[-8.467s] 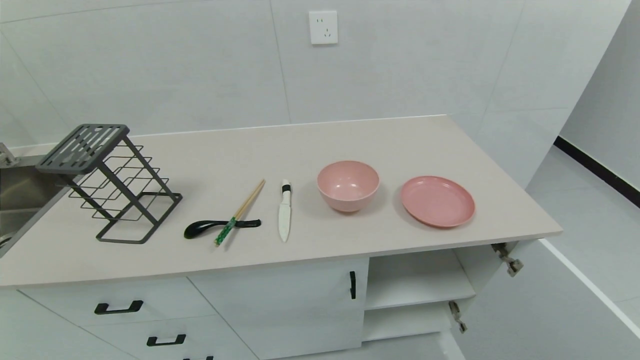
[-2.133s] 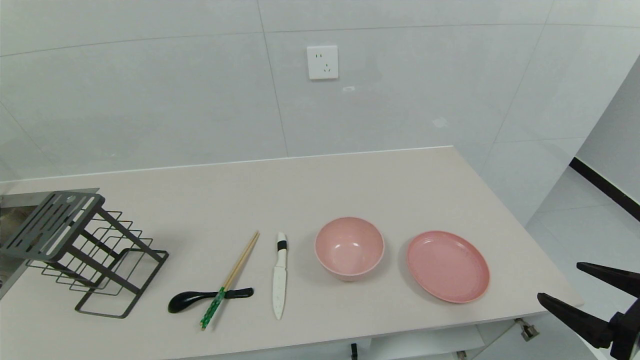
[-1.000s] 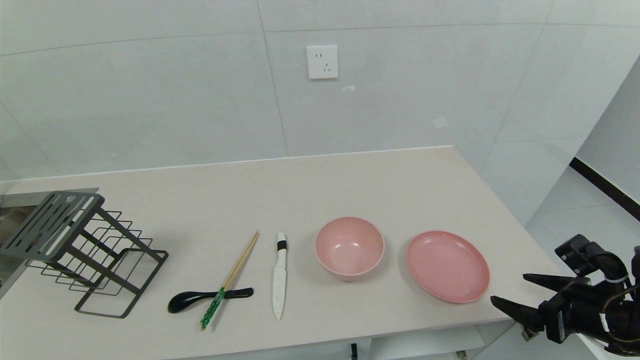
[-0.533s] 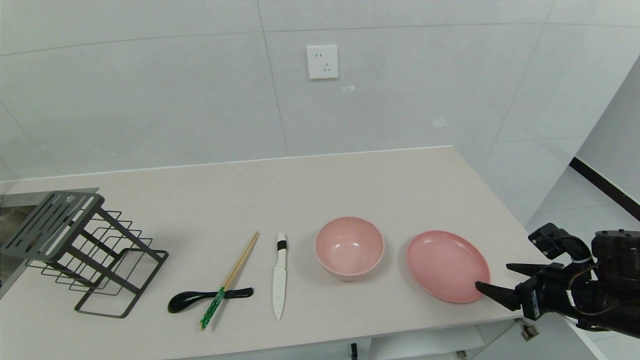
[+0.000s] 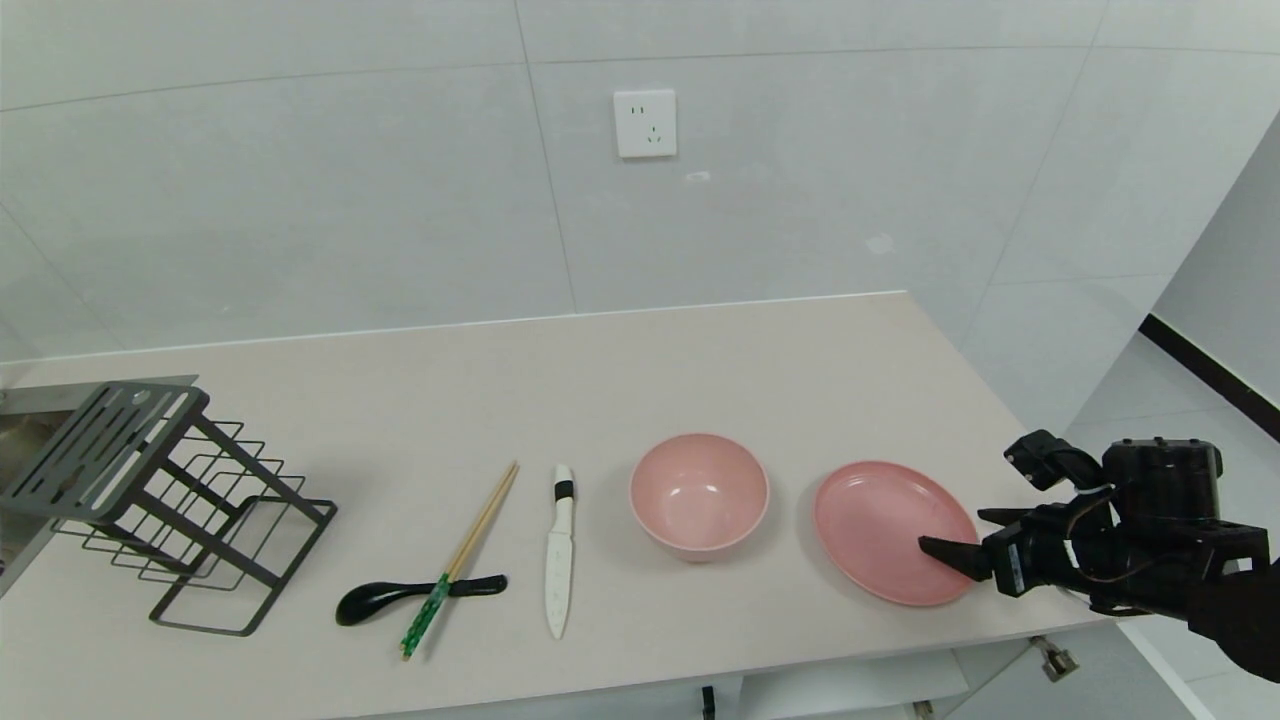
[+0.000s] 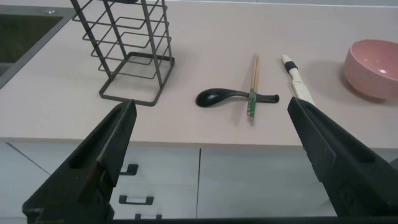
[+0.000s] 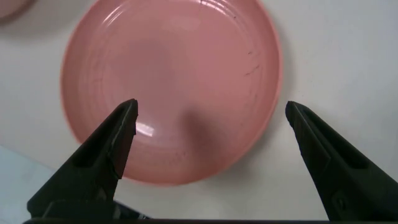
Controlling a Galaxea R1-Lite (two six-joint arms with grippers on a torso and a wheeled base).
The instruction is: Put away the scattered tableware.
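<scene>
the right claw (image 5: 952, 529) hangs at the lower right of the head view, spread wide and holding nothing. one dark finger reaches over the near right part of the pink plate (image 5: 880, 515) and the other sits about at its rim. i can't tell whether either one touches it. from that arm's own camera the plate (image 7: 171, 87) lies flat under the open claw (image 7: 210, 115). the plate rests on the pale counter (image 5: 600, 370), right of centre in the lower half of the frame. just beside it, towards the middle, stands a pink bowl (image 5: 698, 490), upright and apart from the plate. left of the bowl lies a white knife (image 5: 560, 550), then a pair of chopsticks (image 5: 462, 560) laid slantwise across the handle of a black spoon (image 5: 400, 598). a dark wire rack (image 5: 150, 500) stands at the far left of the frame, well apart from the cutlery. a white socket (image 5: 645, 123) is on the tiled wall at upper centre. the left claw (image 6: 211, 107) is also spread wide and holding nothing. it hangs out in front of the counter's edge above the drawer handles (image 6: 135, 200).
</scene>
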